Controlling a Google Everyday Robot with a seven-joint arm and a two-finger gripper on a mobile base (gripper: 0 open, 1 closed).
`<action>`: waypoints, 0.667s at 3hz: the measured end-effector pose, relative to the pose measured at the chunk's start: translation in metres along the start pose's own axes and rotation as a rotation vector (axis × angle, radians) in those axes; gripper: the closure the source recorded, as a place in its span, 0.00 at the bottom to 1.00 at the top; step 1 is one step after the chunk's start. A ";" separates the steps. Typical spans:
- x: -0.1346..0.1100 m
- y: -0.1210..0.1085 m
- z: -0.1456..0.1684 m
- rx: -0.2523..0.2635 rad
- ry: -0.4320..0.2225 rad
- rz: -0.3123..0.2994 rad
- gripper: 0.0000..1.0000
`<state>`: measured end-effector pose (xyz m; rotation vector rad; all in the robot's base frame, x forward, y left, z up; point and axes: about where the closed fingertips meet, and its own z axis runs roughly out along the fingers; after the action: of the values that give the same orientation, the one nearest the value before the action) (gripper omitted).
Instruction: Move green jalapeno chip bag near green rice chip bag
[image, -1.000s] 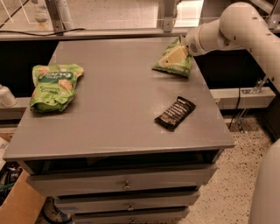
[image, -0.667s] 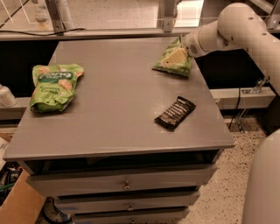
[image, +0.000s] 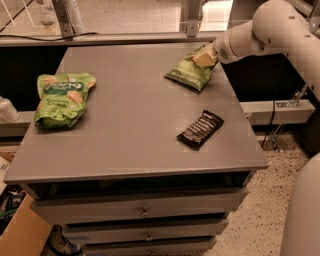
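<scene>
The green jalapeno chip bag, small and olive-green, is at the far right of the grey tabletop, tilted with its top end raised. My gripper comes in from the right on the white arm and is closing on the bag's top end. The green rice chip bag, larger and bright green with a dark logo band, lies flat at the table's left edge, far from the jalapeno bag.
A black snack bag lies on the right side of the table, nearer the front than the jalapeno bag. Drawers are below the tabletop. A rail runs behind the table. A cardboard box sits on the floor at lower left.
My gripper's fingers have closed in, and the jalapeno bag's lower end has shifted a little to the left. The rice bag and the black bag have not moved.
</scene>
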<state>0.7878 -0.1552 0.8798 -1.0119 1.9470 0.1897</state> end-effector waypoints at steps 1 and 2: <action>-0.029 0.018 -0.009 -0.057 -0.054 -0.040 0.88; -0.062 0.058 -0.005 -0.166 -0.096 -0.120 1.00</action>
<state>0.7588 -0.0842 0.9163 -1.2029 1.8002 0.3304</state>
